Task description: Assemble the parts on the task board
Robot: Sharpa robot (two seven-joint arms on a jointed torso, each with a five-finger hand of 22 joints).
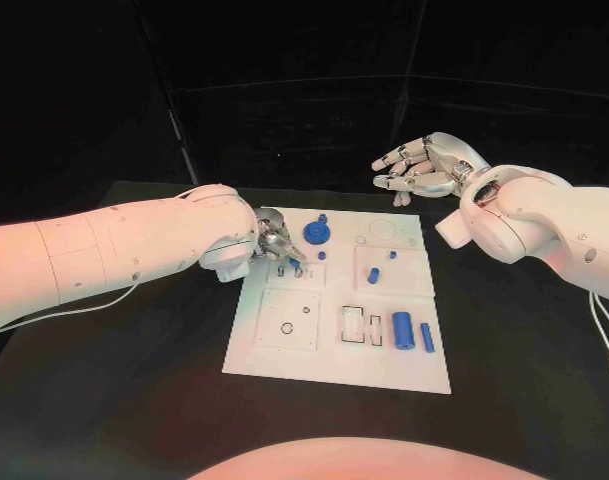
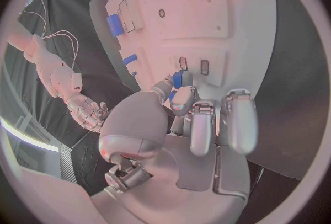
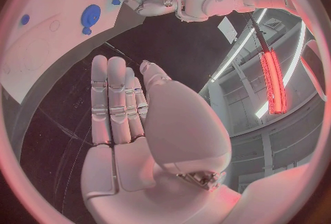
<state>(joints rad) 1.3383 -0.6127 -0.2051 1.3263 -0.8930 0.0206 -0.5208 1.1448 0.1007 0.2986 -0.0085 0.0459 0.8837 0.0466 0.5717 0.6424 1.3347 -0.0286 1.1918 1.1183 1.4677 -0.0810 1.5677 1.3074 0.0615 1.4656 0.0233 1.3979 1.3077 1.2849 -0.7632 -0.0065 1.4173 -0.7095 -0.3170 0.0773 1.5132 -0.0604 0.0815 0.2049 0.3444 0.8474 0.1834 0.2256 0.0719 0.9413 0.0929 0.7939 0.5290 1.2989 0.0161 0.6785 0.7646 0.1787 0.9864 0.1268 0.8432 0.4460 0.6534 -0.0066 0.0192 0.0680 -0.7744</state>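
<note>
- Nearest the head camera lay the black worktop point(image 1: 117, 400), and on it the white task board point(image 1: 283, 360), a plate with square panels and cut-out slots.
- Toward the board's near right part, a blue cylinder point(image 1: 404, 327) lay beside a slimmer blue rod point(image 1: 427, 337), the two just apart.
- Further back, near the board's middle, a short blue peg point(image 1: 372, 276) lay next to a small blue stub point(image 1: 391, 254).
- At the board's far edge sat a blue gear-like disc point(image 1: 317, 235), close to the left hand.
- Left hand point(image 1: 274, 246) was low over the board's far left part, fingers curled together; the left wrist view showed a small blue part point(image 2: 178, 78) pinched at the fingertips point(image 2: 183, 98), right above two small rectangular slots point(image 2: 193, 65) in the board.
- Right hand point(image 1: 422, 163) hung in the air beyond the board's far right corner, well clear of the parts, holding nothing; in the right wrist view its fingers point(image 3: 110, 97) lay straight and side by side, with the thumb apart.
</note>
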